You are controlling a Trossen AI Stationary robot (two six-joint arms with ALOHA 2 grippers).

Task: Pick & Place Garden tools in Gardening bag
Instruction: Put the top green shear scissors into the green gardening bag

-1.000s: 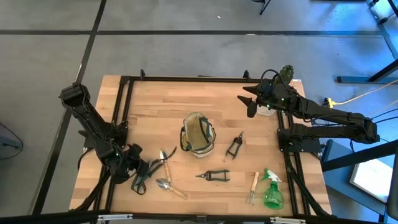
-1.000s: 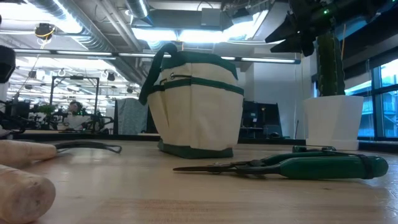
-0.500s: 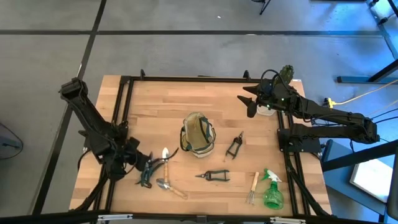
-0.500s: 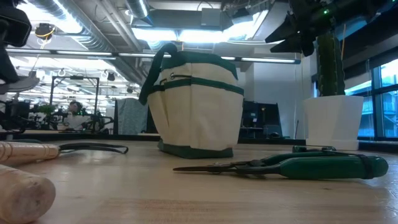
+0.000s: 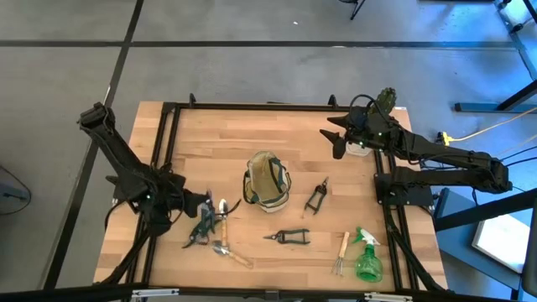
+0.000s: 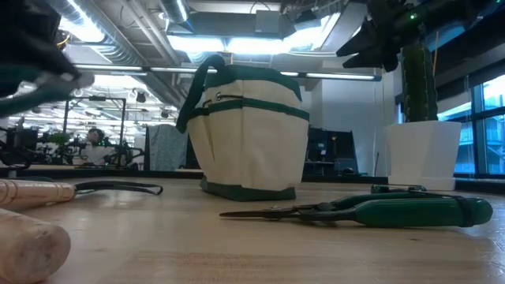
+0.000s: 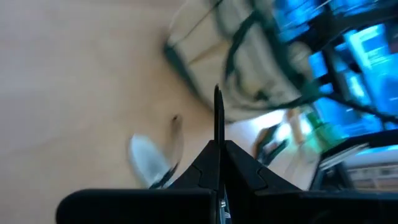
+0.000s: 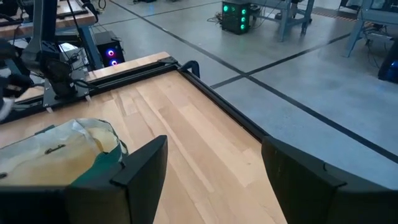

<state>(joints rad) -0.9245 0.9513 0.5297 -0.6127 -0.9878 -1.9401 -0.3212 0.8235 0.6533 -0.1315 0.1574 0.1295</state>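
Note:
The olive and beige gardening bag stands upright on its base mid-table, also in the low view. My left gripper is left of it, shut on dark green-handled pruners held above the table. Below lie a wooden-handled trowel and another small wooden-handled tool. Black pruners, green shears, a hand fork and the green spray bottle lie flat right of the bag. My right gripper hangs open and empty at the far right. My left gripper holds the pruners pinched between its two shut fingers; a thin dark edge sticks out beyond the fingertips. The pruners are lifted clear of the table. Which part of them the fingers have cannot be told, because the gripper covers it.
A cactus in a white pot stands at the far right corner beside my right gripper. A black frame runs around the wooden table top. Bare wood lies between the bag and the far edge.
My left gripper has risen from the table's near left with the green-handled pruners and gone toward the bag. The pruners have come off the table; the trowel and the other wooden-handled tool have stayed where they were.

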